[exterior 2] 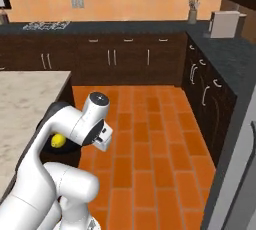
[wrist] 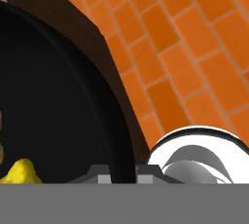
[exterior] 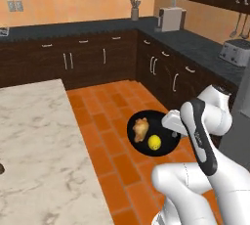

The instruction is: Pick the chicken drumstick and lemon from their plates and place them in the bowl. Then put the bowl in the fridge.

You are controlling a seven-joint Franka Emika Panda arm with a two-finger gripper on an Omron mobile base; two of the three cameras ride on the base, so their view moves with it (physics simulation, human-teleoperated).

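Transport stage. The black bowl is carried in mid-air above the orange tile floor, right of the marble table, with the chicken drumstick and the lemon lying side by side inside it. Both items being already loaded, the remaining step is judged to be delivery to the fridge; the bowl is kept roughly level, presumably so its contents do not roll out. The gripper meets the bowl at its right rim. In the hand view the rim passes directly between the jaws, which pinch the bowl wall; the gap is narrow, about the thickness of the wall. In the right base view the lemon shows behind the arm.
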